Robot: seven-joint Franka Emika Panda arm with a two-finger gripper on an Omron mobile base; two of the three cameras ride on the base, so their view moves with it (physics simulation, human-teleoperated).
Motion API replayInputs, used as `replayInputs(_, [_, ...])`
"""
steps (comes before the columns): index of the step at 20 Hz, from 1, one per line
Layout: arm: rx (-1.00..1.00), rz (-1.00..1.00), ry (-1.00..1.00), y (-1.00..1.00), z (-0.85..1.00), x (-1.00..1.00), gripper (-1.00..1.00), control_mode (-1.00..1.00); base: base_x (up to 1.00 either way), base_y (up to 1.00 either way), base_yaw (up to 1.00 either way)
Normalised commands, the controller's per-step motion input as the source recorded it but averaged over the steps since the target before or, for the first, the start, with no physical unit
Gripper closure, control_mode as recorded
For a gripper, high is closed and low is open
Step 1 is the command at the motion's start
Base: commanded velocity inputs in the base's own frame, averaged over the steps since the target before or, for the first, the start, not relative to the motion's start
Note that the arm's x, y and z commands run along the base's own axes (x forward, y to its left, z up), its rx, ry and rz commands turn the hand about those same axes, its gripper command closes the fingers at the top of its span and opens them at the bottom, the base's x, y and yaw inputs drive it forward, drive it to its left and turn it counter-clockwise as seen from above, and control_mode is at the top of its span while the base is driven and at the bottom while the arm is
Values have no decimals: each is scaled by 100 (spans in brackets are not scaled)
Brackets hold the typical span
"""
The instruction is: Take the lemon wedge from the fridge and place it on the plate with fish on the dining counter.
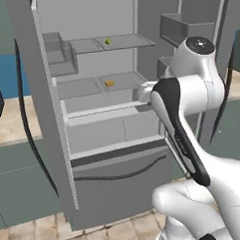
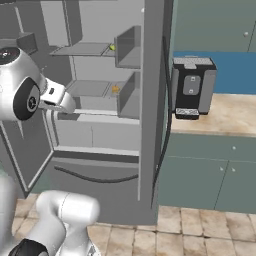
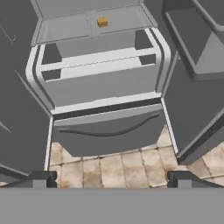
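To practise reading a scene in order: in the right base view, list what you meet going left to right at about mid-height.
Robot arm → orange-yellow piece on the lower fridge shelf → open fridge door edge → black appliance on the beige counter.

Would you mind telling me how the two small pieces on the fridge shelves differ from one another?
The lemon wedge is yellow-green, while the orange-yellow piece is a warmer orange. The lemon wedge lies on the upper shelf; the orange-yellow piece lies on the lower shelf, directly beneath it. Both are tiny, about the same size, and rest untouched inside the open fridge.
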Motion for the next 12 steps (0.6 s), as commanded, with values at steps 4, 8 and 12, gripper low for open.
replayInputs(4, [0, 0, 0, 0, 0, 0, -100, 100, 88, 2, -2])
replayInputs(8, [0, 0, 0, 0, 0, 0, -100, 100, 98, 5, -4])
replayInputs(12, [0, 0, 0, 0, 0, 0, -100, 100, 100, 9, -5])
